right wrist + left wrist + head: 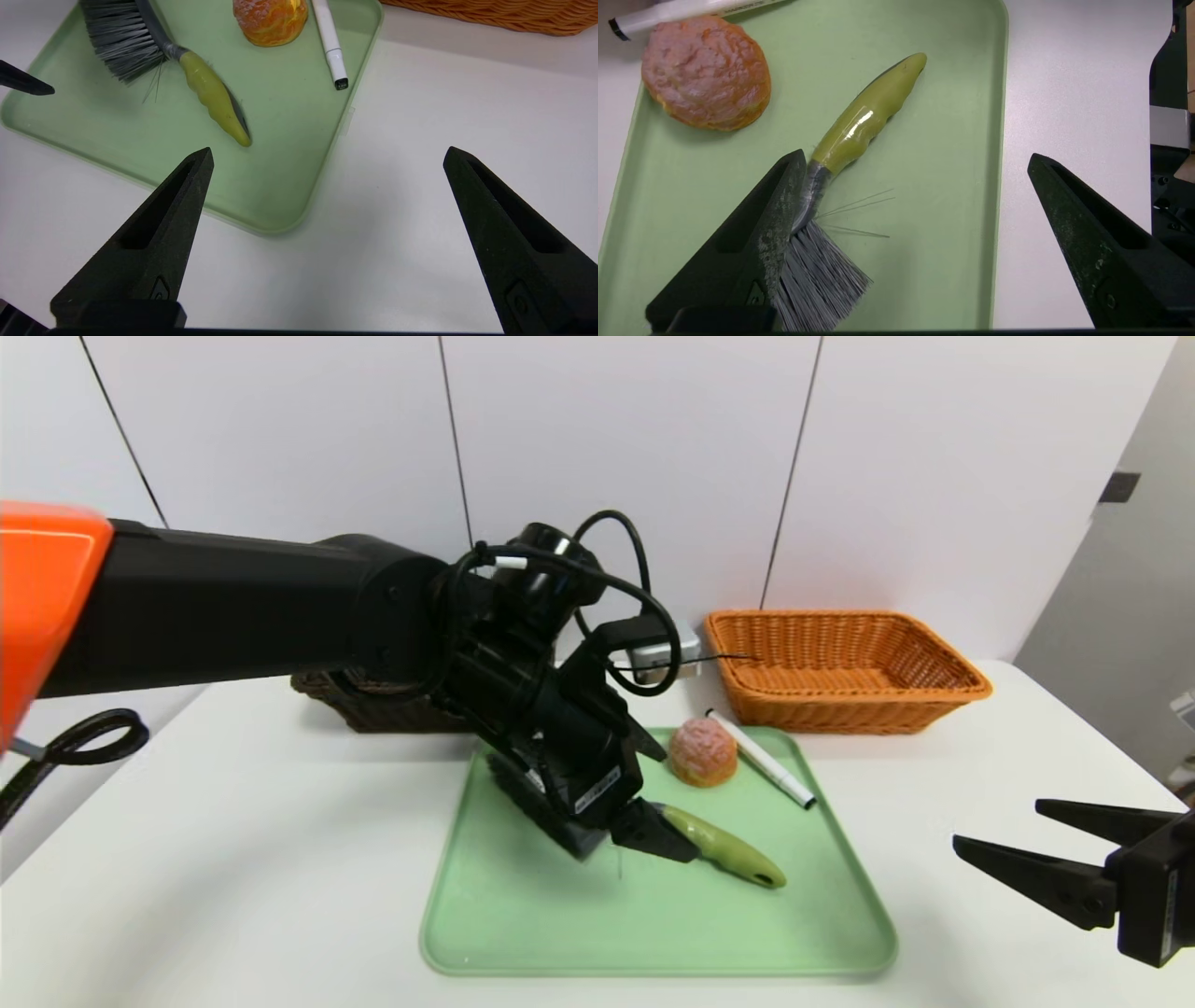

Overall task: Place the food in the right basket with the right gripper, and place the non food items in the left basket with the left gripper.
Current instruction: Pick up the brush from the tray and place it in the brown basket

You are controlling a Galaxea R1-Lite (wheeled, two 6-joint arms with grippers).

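Dark-bristled hand brush with glossy green plastic handle (724, 847) lying flat mid green plastic tray (523, 933), bristles toward the tray's far-left side, handle tip toward its right edge. Bulky black left gripper (915, 196) hovering over the brush neck, jaws spread wide, nothing held; black right gripper (327, 186) parked off the tray's right edge, also gaping, empty. Probably light and stiff, handle slick, bristles soft and splaying, so best pinched across the handle near the grey neck, not the bristles.

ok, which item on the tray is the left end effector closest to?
The brush: one finger of the open left end effector sits right by its neck. The bun and marker lie farther off.
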